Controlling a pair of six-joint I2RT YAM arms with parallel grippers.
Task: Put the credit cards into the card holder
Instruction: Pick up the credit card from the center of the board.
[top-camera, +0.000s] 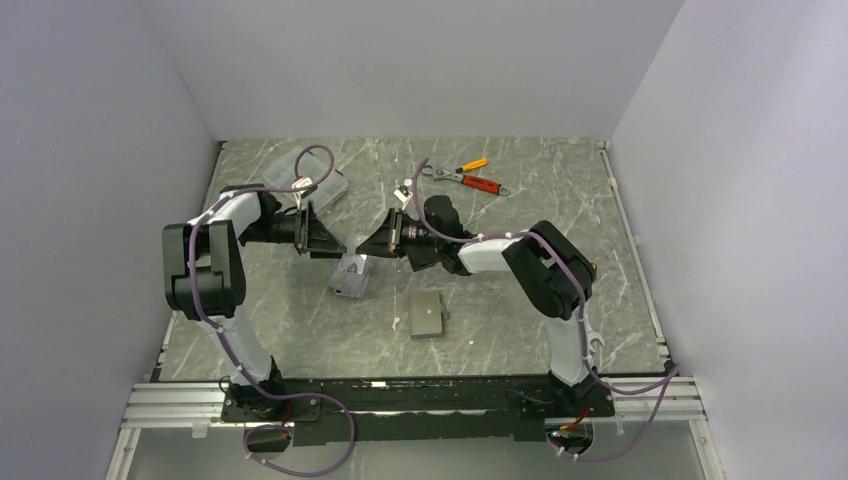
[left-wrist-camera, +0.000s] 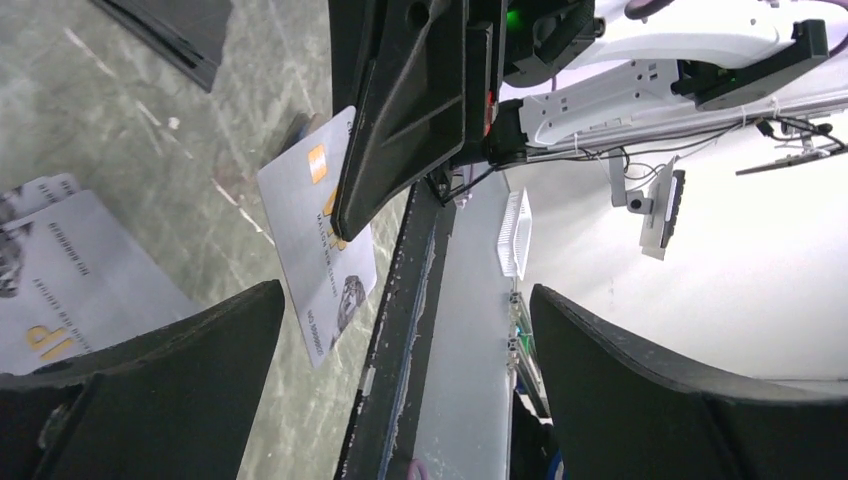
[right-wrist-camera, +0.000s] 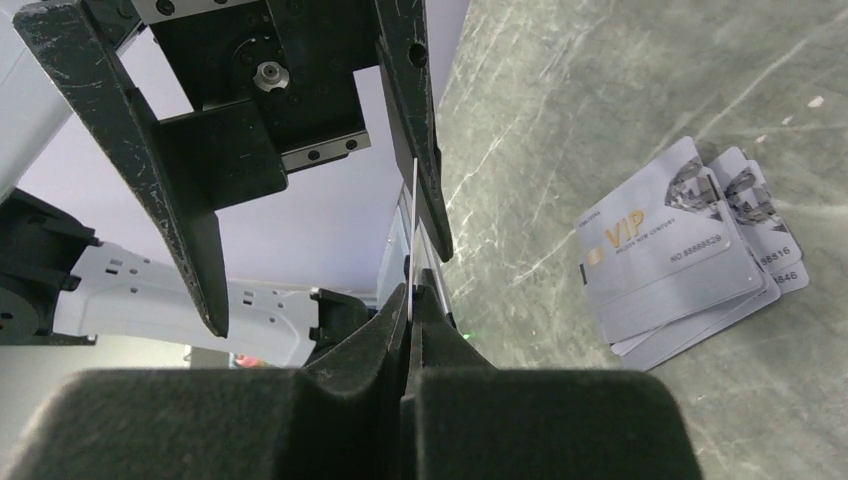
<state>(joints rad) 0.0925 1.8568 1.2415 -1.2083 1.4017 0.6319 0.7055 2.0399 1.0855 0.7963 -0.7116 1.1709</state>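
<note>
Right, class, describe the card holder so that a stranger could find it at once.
Look at the marble table from above. Near its middle, toward the near edge, lies the holder. Unlike the silvery cards piled to its left, it is a single taupe rectangle with a small dot on it.

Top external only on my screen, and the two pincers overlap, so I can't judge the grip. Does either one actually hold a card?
Observer: Yes. The right pincer is shut on one silvery card with a gold chip, and the card sits edge-on between its fingers.
Operator: And the left one, is it gripping the same card?
Observer: No. The left pincer is open, with its jaws standing wide to either side of that card.
</note>
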